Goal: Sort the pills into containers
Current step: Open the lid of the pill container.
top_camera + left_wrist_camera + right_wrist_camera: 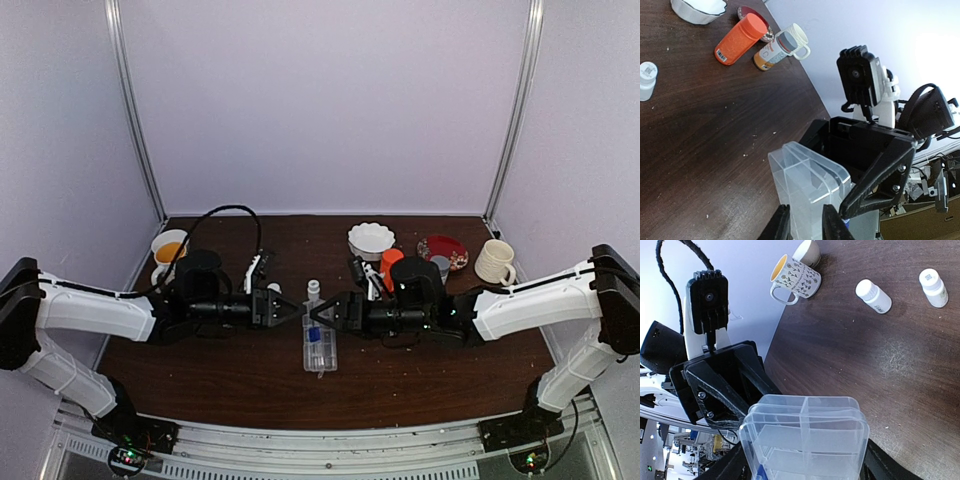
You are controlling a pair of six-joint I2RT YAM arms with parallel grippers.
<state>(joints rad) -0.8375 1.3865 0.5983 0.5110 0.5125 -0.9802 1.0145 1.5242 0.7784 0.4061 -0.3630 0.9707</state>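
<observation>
The clear organiser box is held up over the table's middle, and both grippers meet at its far end. My left gripper is shut on a clear edge of the box, with a finger on each side of the plastic. My right gripper spans the box, its spread fingers pressed against both side walls. A small blue thing sits inside the box. The box looks part open, with its clear layers apart. I cannot make out pill clusters in the cells.
A small white bottle stands just beyond the box, with a second one near it. An orange bottle, a grey-capped bottle, a white bowl, a red plate and a cream mug are at back right. A mug is at back left.
</observation>
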